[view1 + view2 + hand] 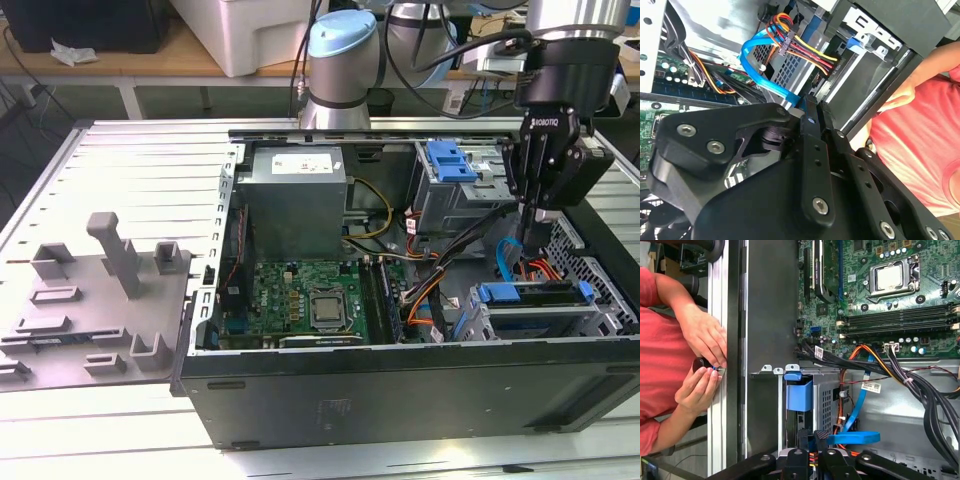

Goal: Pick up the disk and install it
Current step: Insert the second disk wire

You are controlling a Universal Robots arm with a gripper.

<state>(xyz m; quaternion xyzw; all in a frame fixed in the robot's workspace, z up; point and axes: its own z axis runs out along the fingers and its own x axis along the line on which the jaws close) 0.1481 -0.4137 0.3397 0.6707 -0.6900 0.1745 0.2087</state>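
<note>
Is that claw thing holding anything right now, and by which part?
The blue cable seems held: the gripper looks nearly shut with it between its fingertips, poised over the drive cage.

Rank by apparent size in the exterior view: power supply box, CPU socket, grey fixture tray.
1. Grey fixture tray, nearer the camera, so its lead is unsure.
2. Power supply box.
3. CPU socket.

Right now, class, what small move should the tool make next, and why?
Probably lift straight up. The disk with its blue carrier already seems to sit in the grey cage, and the tool hangs just above it among the cables.
</note>
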